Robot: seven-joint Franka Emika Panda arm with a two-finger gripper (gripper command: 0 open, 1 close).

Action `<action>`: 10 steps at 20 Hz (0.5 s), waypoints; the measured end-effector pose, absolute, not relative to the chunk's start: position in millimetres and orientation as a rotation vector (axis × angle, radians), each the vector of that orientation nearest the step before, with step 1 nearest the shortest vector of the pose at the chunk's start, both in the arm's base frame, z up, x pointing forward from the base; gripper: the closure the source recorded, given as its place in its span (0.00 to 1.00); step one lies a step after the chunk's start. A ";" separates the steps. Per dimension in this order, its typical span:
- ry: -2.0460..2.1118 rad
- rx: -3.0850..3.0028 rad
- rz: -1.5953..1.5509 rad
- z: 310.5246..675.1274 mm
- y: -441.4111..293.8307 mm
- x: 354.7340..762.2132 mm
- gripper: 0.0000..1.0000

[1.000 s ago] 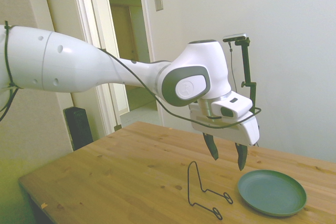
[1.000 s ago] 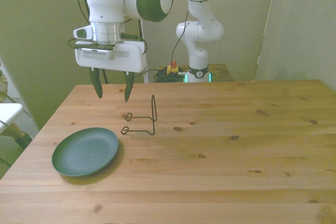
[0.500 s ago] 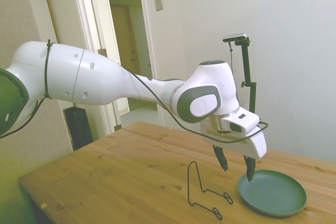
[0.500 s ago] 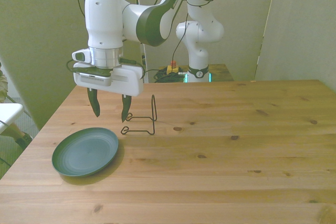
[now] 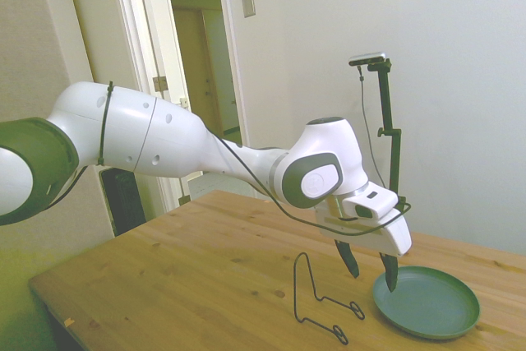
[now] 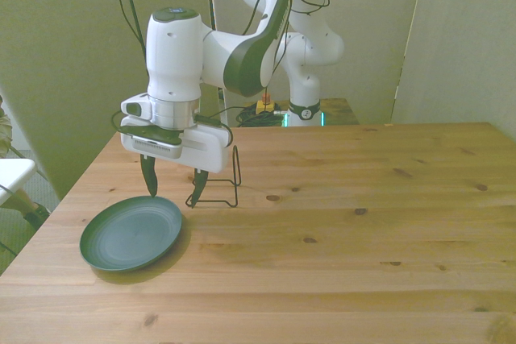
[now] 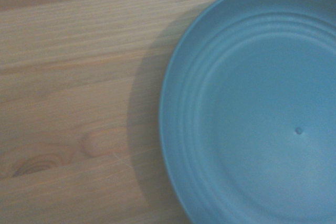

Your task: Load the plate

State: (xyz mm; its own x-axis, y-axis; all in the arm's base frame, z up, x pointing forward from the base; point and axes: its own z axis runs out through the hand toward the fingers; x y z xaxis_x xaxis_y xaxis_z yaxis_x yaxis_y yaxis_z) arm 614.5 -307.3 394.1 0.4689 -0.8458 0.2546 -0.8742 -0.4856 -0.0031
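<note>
Two fingers spread wide, nothing between them: that is how I read the gripper [image 5: 371,272] in the side view, and the front view agrees [image 6: 173,191]. The jaws point down and hang low over the table [image 6: 339,223]. One finger is over the near rim of the plate [image 5: 426,300]; the other is off the dish on the side of the wire stand [image 5: 322,300]. I cannot tell whether the finger over the rim is touching it or just above.

The plate [image 6: 131,232] lies flat on the wood at the front view's left, near the table's edge, face up and empty. The wrist view shows its rim and shallow concentric ridges [image 7: 252,108] with bare wood beside it, so the camera is centred over the rim, not the middle.

The wire stand [image 6: 218,186] sits just beside the plate, upright, its two feet loops pointing toward the dish. It looks light and easy to knock.

My judgement: the step in hand is the rim pinch. To do it well I want one finger inside the rim and one outside, lowered until the outer tip meets the wood, then closed slowly. The rim is shallow, so a shallow bite may slip; the plate may tilt. Keep the outer finger clear of the stand's feet.
</note>
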 end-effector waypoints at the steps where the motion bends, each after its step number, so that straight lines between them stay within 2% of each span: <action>1: -1.513 2.577 0.339 390.7 -303.8 615.5 0.00; 10: -1.503 2.539 0.351 384.7 -294.1 620.0 0.00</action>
State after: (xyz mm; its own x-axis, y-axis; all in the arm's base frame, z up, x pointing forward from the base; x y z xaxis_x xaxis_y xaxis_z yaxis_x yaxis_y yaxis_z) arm 620.0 -294.1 384.7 0.4644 -0.8380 0.2864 -0.8782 -0.4777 0.0261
